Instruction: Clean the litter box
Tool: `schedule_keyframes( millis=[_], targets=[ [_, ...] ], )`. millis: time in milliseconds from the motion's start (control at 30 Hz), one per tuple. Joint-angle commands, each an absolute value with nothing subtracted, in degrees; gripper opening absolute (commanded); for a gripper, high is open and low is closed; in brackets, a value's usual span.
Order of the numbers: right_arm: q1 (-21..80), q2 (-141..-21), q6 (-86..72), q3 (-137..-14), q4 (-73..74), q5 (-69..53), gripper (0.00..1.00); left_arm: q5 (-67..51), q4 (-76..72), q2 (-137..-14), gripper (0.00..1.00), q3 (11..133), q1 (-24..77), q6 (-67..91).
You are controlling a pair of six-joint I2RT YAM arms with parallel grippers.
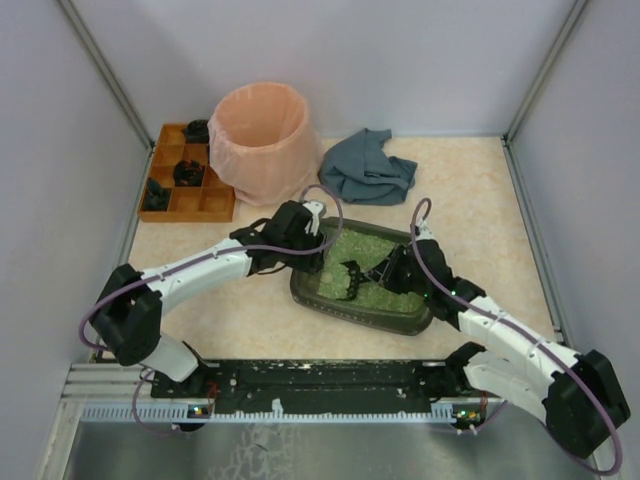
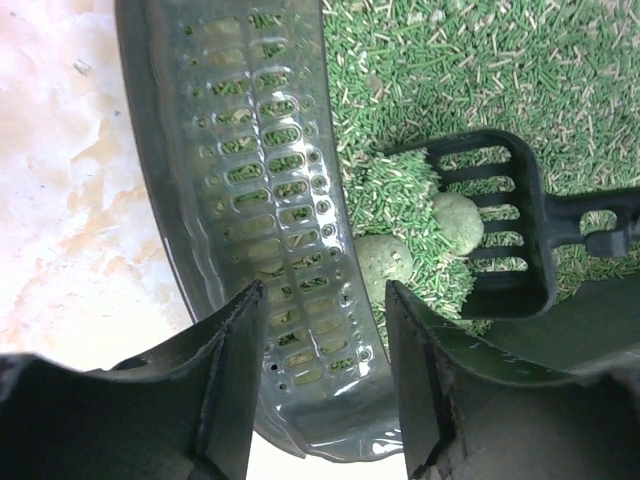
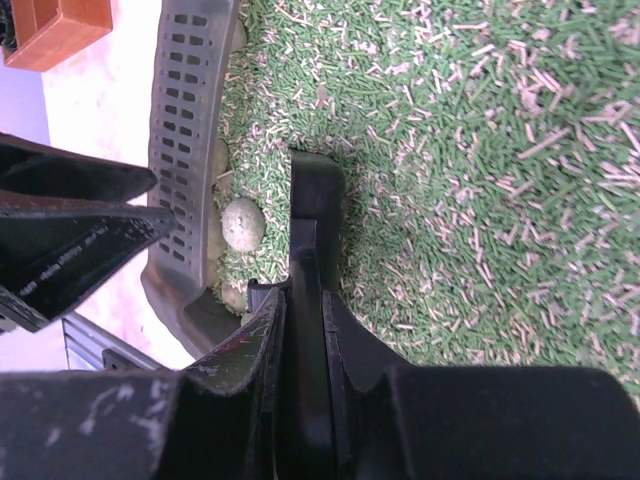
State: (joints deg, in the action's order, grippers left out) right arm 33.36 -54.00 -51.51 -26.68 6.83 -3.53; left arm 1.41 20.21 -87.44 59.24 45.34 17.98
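The litter box [image 1: 352, 312] is a dark olive-grey tray of green pellets in the middle of the table. My right gripper [image 1: 397, 270] reaches in from the right, shut on the handle of a black slotted scoop [image 1: 350, 280]. In the left wrist view the scoop [image 2: 500, 220] carries pellets and a pale round clump [image 2: 457, 220], and a second clump [image 2: 385, 262] lies against its edge. My left gripper [image 2: 325, 290] hangs over the box's perforated rim [image 2: 260, 150] at the left corner, jaws apart with nothing clamped. In the right wrist view the scoop handle [image 3: 305, 260] runs between the fingers, next to a clump [image 3: 243, 222].
A round pink-lined bin [image 1: 262, 130] stands at the back left, with an orange compartmented wooden tray [image 1: 185, 185] beside it. A blue-grey cloth [image 1: 367, 168] lies crumpled behind the litter box. Grey walls close in the table on three sides.
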Motion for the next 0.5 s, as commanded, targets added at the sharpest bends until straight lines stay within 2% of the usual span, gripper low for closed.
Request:
schedule_keyframes(
  millis=[0, 133, 467],
  targets=[
    [34.0, -48.9, -51.0, -27.6, 15.8, -0.2, 0.00, 1.5, 21.1, -85.2, 0.59, 63.0, 43.9, 15.8],
    [33.1, -45.1, -52.2, -27.7, 17.1, 1.0, 0.00, -0.7, 17.8, -82.0, 0.67, 64.3, 41.6, 14.4],
    [30.5, -38.1, -53.0, -30.1, 21.2, 2.9, 0.00, -10.5, 12.1, -78.4, 0.76, 63.6, 31.0, 13.4]
  ],
)
